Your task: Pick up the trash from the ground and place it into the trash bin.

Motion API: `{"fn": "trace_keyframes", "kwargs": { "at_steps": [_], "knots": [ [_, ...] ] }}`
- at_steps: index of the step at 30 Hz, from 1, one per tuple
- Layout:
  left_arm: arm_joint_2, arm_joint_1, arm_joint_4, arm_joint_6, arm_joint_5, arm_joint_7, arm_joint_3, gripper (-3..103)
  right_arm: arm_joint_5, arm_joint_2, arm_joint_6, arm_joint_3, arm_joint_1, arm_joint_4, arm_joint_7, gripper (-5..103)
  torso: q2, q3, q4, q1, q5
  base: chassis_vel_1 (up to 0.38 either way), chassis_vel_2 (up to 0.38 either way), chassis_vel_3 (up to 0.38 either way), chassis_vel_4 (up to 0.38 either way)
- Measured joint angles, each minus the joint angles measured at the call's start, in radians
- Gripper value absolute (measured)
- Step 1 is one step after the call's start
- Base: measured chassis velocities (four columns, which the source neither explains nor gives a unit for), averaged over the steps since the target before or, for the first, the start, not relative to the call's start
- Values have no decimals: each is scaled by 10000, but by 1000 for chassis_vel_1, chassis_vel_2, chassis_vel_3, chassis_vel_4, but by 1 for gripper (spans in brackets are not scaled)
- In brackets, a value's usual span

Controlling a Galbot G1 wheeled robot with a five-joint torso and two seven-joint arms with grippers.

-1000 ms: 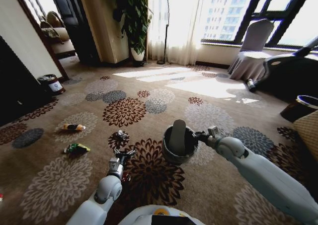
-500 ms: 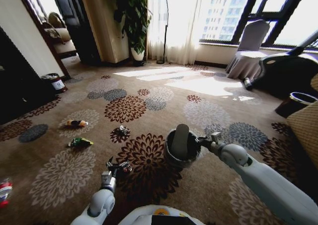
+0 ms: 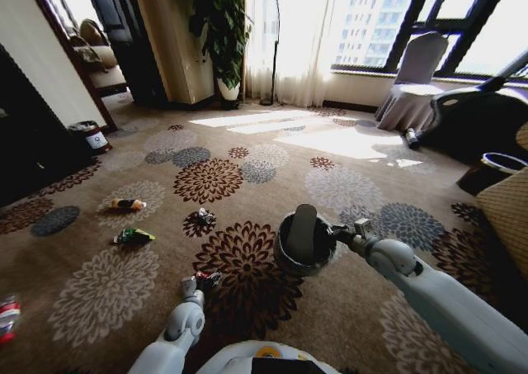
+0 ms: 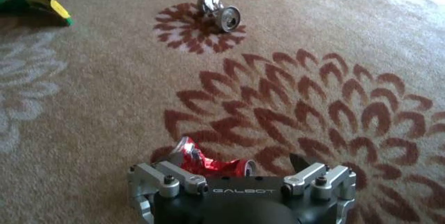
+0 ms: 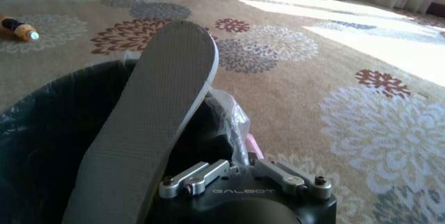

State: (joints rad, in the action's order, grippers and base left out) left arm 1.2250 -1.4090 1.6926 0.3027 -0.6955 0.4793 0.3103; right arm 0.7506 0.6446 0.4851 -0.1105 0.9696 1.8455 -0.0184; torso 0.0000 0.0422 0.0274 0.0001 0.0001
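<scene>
A red crumpled can point(image 4: 198, 160) lies on the carpet between the spread fingers of my left gripper point(image 4: 236, 168), which is open and low over it; in the head view this gripper point(image 3: 196, 283) is near the bottom centre. My right gripper point(image 5: 243, 174) is shut on the rim of the trash bin point(image 3: 304, 243), a dark bucket with a crinkled liner point(image 5: 230, 112), held above the floor. A grey slipper sole point(image 5: 149, 125) sticks out of the bin. More trash lies farther left: a silver scrap point(image 3: 202, 217), a green packet point(image 3: 133, 236), an orange bottle point(image 3: 128, 204) and a red-capped bottle point(image 3: 7, 316).
Patterned carpet point(image 3: 107, 287) spreads ahead. A dark cabinet point(image 3: 25, 143) and a small round bin point(image 3: 87, 134) stand at the left, a potted plant point(image 3: 223, 35) at the back, a covered chair point(image 3: 417, 81), dark furniture and a shiny-rimmed bin point(image 3: 499, 168) at the right.
The whole head view shifted a second ago, so the camera moved. Since then my left gripper has dropped lower onto the red can. The right arm still holds the bin in much the same place.
</scene>
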Motion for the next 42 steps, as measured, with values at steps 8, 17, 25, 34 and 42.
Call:
{"fn": "trace_keyframes", "kwargs": {
  "at_steps": [8,17,25,34,42],
  "knots": [
    [44,210,-402,24,-94,14,-31,101,54,-63,-40,61,-114,-70,3,1,0,0,-3,0,0,0,0,0,0],
    [219,594,-1101,-126,-231,-301,-83,70,105,-162,-140,138,-233,-162,1,1,0,0,-3,0,0,0,0,0,0],
    [331,729,-1341,-200,-229,-437,-189,43,75,-152,-180,110,-226,-253,3,1,0,-1,-3,0,0,0,0,0,0],
    [380,893,-1506,-228,-226,-459,-226,11,69,-181,-221,19,-166,-240,3,1,0,-1,-3,0,2,0,0,0,0],
    [379,893,-1506,-232,-222,-462,-229,4,68,-184,-225,16,-160,-235,2,1,0,-2,-2,0,0,0,0,0,0]
  ]
}}
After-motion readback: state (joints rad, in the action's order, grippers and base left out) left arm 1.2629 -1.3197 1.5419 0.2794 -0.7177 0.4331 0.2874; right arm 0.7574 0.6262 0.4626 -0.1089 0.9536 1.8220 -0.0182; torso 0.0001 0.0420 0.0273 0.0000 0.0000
